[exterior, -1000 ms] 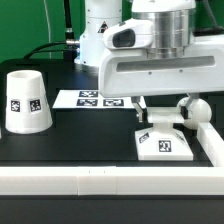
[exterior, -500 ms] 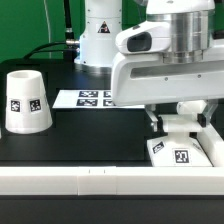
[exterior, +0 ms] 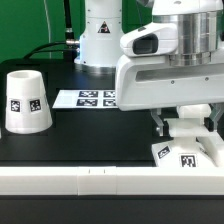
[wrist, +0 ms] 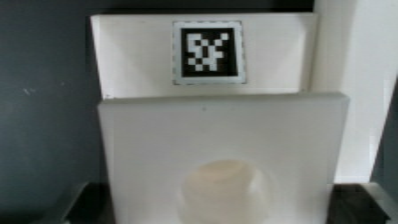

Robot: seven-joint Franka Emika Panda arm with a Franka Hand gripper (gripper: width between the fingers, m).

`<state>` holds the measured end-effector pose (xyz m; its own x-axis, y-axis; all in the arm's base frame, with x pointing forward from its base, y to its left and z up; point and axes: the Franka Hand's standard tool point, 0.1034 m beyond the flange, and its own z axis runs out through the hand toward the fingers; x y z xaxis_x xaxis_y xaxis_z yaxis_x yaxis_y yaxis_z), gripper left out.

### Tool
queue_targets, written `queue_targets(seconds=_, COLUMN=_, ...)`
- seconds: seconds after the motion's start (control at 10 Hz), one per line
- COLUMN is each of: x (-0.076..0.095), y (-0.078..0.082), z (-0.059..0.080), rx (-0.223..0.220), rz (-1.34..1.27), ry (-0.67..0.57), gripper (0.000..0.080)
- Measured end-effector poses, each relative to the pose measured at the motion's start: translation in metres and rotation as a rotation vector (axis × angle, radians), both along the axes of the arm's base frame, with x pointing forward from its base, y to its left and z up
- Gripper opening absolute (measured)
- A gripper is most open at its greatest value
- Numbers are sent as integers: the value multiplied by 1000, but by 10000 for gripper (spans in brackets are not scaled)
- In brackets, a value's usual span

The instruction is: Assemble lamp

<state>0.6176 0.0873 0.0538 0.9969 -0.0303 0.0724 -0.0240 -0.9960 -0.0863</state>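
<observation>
A black surface [exterior: 90, 135] fills the exterior view, closed along the lower edge by a white rail [exterior: 60, 178], with a green backdrop in the upper left.

The lamp's square stepped base [exterior: 187, 158] sits flat in the lower right of the exterior view, just behind the rail, its square tag on the sloping front. In the wrist view the same base [wrist: 210, 50] fills nearly the whole picture, showing the tag on its low step and the raised step beside it. A rounded hollow is sunk into that raised step.

The hand [exterior: 183, 126] hangs right over the base, its broad white body covering the middle right of the frame, with the base's raised step showing below it. One dark finger [exterior: 158, 122] shows just beside the step on the exterior view's left. The other shows on the right, and the hand is clamped on the base.

The conical shade [exterior: 26, 100] stands wide end down at the far left, well apart from the base. The marker board [exterior: 88, 97] lies flat between them, farther back, partly covered by the arm. The robot's pedestal [exterior: 100, 35] rises behind it.
</observation>
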Motion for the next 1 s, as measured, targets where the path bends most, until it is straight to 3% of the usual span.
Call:
queue_targets(seconds=0.1, x=0, y=0, z=0, rx=0, rz=0, ry=0, gripper=542)
queue_targets(seconds=0.2, x=0, y=0, z=0, rx=0, rz=0, ry=0, gripper=662)
queue_targets(seconds=0.4, x=-2, y=-2, z=0, rx=0, rz=1, ry=-12, gripper=693)
queue_targets(seconds=0.7, x=-46, y=-6, z=7, rx=-6, rz=-25, ry=-20, gripper=698)
queue_targets(seconds=1.0, x=-84, y=14, z=18, rx=21, rz=-124, ry=0, gripper=698)
